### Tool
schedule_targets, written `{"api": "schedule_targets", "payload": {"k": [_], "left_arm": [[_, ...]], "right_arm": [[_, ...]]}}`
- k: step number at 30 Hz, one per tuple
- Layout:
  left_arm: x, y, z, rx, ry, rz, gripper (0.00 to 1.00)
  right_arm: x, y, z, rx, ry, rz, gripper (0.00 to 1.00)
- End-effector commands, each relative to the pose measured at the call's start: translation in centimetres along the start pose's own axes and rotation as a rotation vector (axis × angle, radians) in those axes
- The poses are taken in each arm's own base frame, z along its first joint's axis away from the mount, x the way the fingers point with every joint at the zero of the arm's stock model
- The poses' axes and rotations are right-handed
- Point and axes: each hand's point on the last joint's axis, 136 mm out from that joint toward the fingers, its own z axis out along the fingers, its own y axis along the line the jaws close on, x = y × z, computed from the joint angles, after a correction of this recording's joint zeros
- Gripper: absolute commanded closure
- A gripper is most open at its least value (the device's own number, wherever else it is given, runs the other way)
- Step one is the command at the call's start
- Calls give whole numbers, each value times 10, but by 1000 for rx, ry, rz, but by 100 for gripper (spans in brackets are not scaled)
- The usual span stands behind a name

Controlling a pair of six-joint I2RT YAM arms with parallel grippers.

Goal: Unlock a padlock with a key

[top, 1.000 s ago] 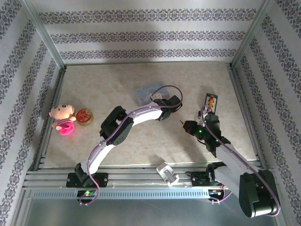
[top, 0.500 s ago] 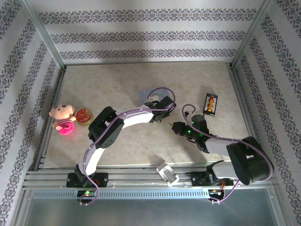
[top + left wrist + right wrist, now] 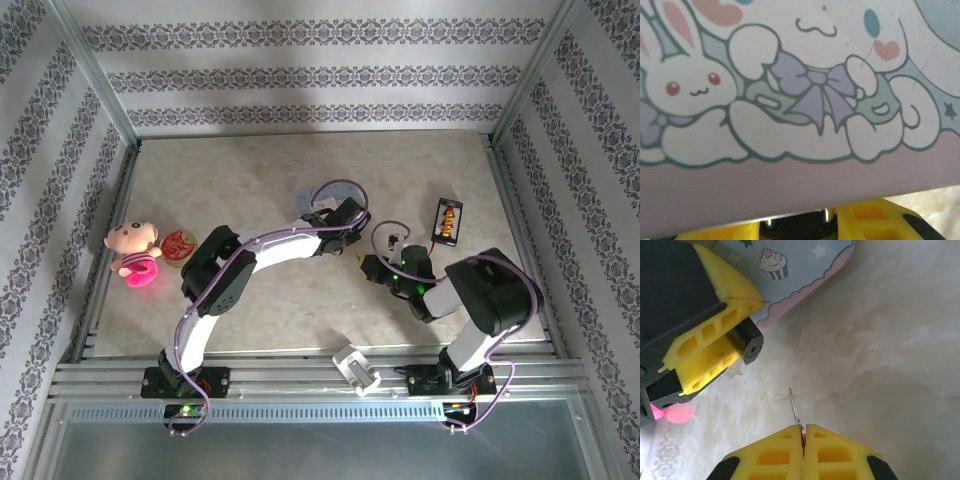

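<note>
Now the left pincer (image 3: 745, 334) grips the padlock (image 3: 752, 348), its keyhole facing the key (image 3: 794, 409) pinched in the closed right pincer (image 3: 803, 433).

Found bright, even overhead light in the top view; soft shadow bands across the back wall (image 3: 320, 75), faint shadows under the arms (image 3: 270, 250) on the table (image 3: 220, 170). Noted mild close-range softness on the tin (image 3: 805, 100) print in the left wrist view, dimmer along the lower edge. Recorded key (image 3: 794, 407) and padlock (image 3: 751, 347) in fair focus in the right wrist view, against pale, washed-out marble.
</note>
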Motion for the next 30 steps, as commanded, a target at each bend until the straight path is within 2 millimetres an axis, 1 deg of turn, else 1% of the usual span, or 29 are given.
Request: {"api": "schedule_targets", "payload": {"k": [1, 6, 8, 11, 13, 20, 30], "left_arm": [[-16, -9, -8, 48, -34, -43, 100], [-15, -5, -6, 41, -33, -46, 100], [-14, -5, -6, 42, -31, -48, 100], [-13, -5, -5, 47, -25, -58, 100], [-13, -6, -5, 58, -22, -67, 100], [-13, -8, -5, 78, -11, -79, 100], [-7, -10, 0, 114, 40, -131, 100]], "right_arm": [[-13, 18, 2, -98, -82, -31, 100], [-11, 17, 11, -117, -86, -33, 100], [-10, 21, 11, -116, -93, -64, 100], [-13, 25, 8, -120, -113, -88, 100], [-15, 25, 8, -120, -117, -84, 100], [-12, 21, 13, -109, -104, -72, 100], [-18, 22, 20, -109, -119, -78, 100]]}}
